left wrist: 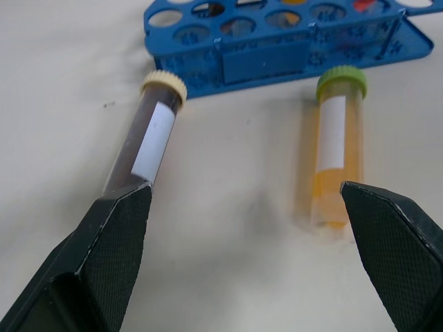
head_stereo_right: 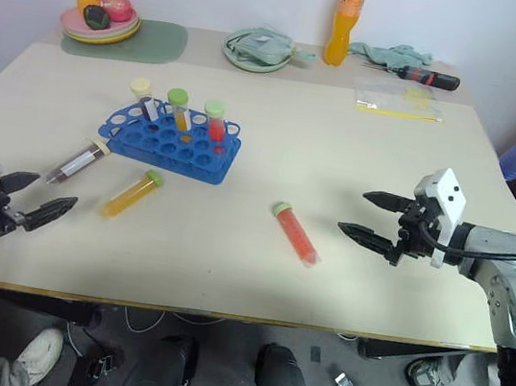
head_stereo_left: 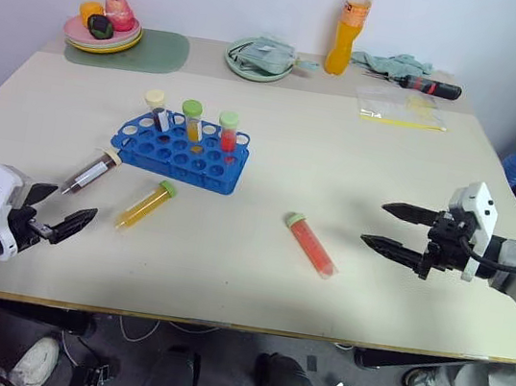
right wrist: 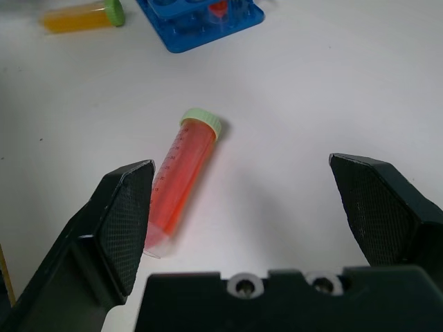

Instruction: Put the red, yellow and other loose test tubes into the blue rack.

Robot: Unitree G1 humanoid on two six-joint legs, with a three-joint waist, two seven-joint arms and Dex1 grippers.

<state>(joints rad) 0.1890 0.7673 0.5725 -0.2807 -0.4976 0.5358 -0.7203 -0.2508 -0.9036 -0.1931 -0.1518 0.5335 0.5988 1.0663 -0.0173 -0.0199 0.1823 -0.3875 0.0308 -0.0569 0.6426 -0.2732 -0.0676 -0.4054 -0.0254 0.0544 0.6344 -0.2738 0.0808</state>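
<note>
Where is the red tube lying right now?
The red tube lies flat on the table, right of the blue rack, just ahead of the open right gripper.

The left gripper [head_stereo_left: 59,210] hangs open just short of a dark tube [head_stereo_left: 92,173] and a yellow tube [head_stereo_left: 144,205]; beyond them stands the blue rack [head_stereo_left: 179,152]. The right gripper [head_stereo_left: 387,226], open, faces a red tube [head_stereo_left: 310,243].

white tube labels blank, no readable text anywhere
</note>
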